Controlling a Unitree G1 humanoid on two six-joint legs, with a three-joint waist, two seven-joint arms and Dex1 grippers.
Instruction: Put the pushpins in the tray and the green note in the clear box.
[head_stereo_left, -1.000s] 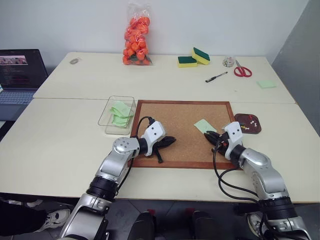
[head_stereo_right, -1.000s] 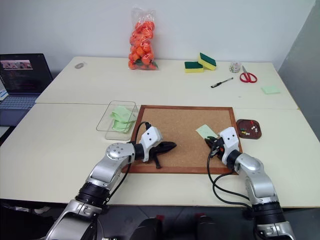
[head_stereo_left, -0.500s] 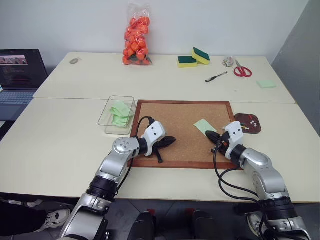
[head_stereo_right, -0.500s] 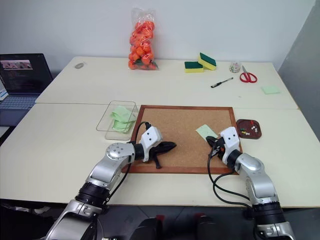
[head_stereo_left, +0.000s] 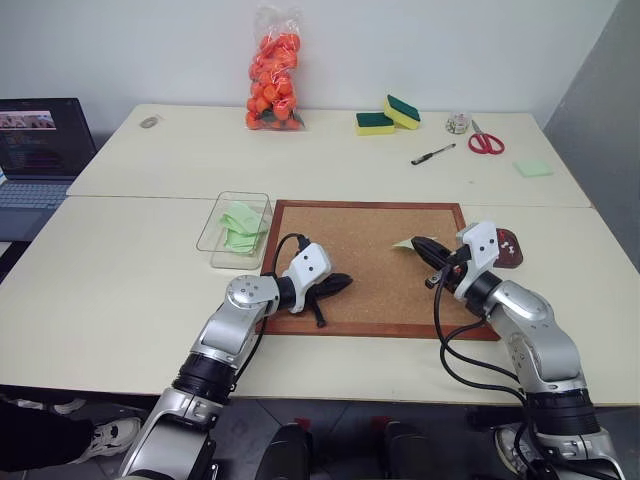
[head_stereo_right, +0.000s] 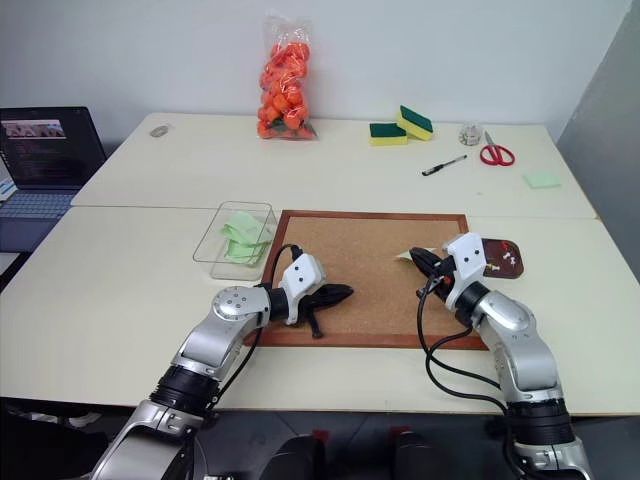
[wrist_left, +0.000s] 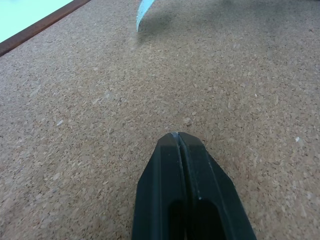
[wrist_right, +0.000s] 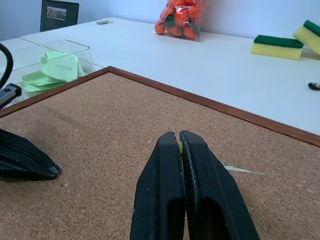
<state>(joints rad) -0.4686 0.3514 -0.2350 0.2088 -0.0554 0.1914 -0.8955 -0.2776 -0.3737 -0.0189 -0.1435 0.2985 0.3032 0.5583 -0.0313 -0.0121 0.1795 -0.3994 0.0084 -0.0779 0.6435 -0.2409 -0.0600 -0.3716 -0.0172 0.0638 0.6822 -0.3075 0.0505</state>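
So the right end effector (head_stereo_left: 420, 245) is pinched shut, apparently on a yellowish pushpin (wrist_right: 179, 146), above the corkboard (head_stereo_left: 350, 270) by the green note (head_stereo_left: 403, 244). I'd swing it level over to the tray (head_stereo_left: 512, 250) before releasing. Left end effector (head_stereo_left: 343, 281) rests closed, empty.

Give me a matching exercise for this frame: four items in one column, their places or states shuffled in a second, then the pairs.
Things:
1. green note
2. left gripper
3. tray
4. clear box

Places or states:
A. left of the corkboard, notes inside
B. by the right gripper above the board
C. shut, empty, over the cork
D. right of the board, pushpins in it

Pairs: 1-B, 2-C, 3-D, 4-A
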